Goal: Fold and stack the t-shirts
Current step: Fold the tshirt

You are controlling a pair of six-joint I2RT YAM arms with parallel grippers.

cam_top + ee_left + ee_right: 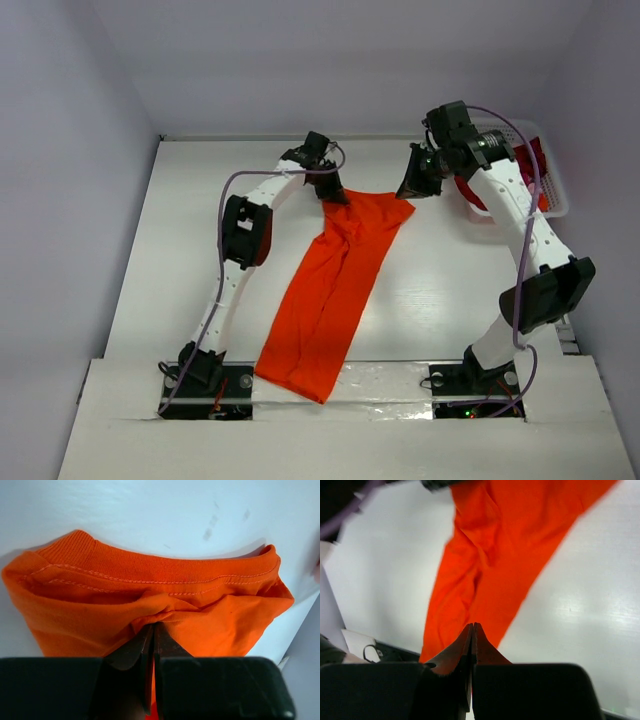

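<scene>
Orange t-shirt (330, 290) stretched long for folding.
Its far edge is pinched by the left gripper (152, 627) — the right gripper (472, 626) is pressed together, hold unclear.

orange t-shirt (330, 290) stretched lengthwise | left claw (337, 194) at far-left corner | right claw (411, 189) above far-right corner

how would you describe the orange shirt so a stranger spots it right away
Across the middle of the white table, the orange t-shirt lies as a long strip slanting from the near edge towards the far side, where the left fingers pinch it. It is the only bright orange cloth; the other cloth is dark red and sits in the white basket.
</scene>
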